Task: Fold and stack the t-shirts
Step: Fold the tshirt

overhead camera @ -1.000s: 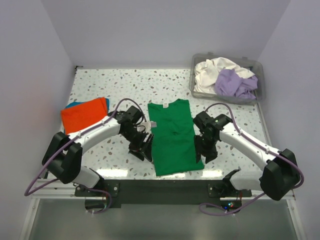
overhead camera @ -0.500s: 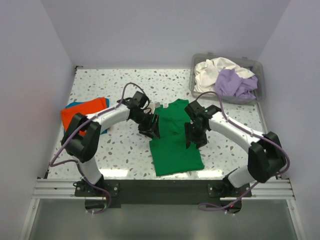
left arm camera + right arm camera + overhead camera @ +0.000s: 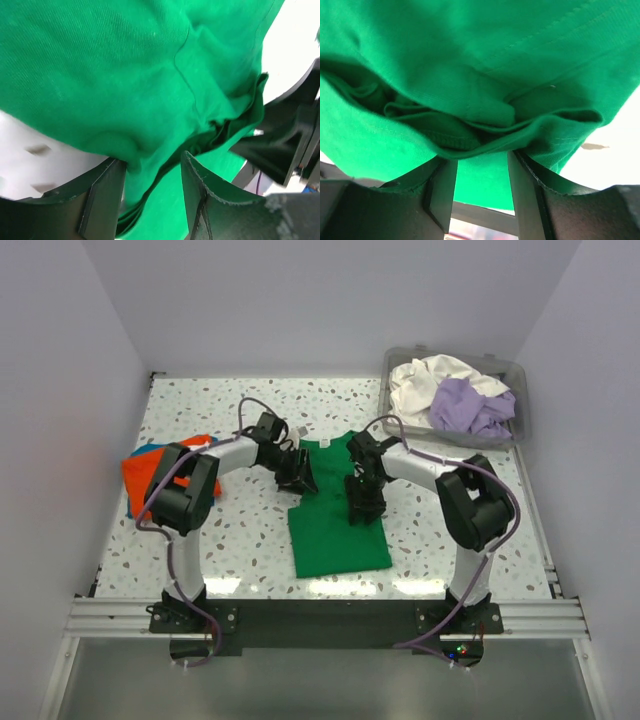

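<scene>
The bright green t-shirt (image 3: pixel 336 540) lies in the middle of the table, its near half flat and its far half bunched and lifted. My left gripper (image 3: pixel 299 474) is part open at a fold at the shirt's left edge; in the left wrist view green cloth (image 3: pixel 125 75) fills the gap between the fingers (image 3: pixel 152 162). My right gripper (image 3: pixel 363 498) is part open at a fold at the right side; in the right wrist view bunched cloth (image 3: pixel 470 60) drapes over the fingertips (image 3: pixel 480 160). A folded orange t-shirt (image 3: pixel 140 475) lies on a blue one (image 3: pixel 141 451) at the left.
A clear plastic bin (image 3: pixel 455 436) at the back right holds a crumpled white t-shirt (image 3: pixel 425 380) and a lavender one (image 3: pixel 470 405). Walls close the table on the left, back and right. The arms' bases stand on the rail at the near edge.
Both grippers have moved from the shirt's near sides toward the far middle, pulling cloth with them. The shirt has shifted left and away, and looks shorter.
</scene>
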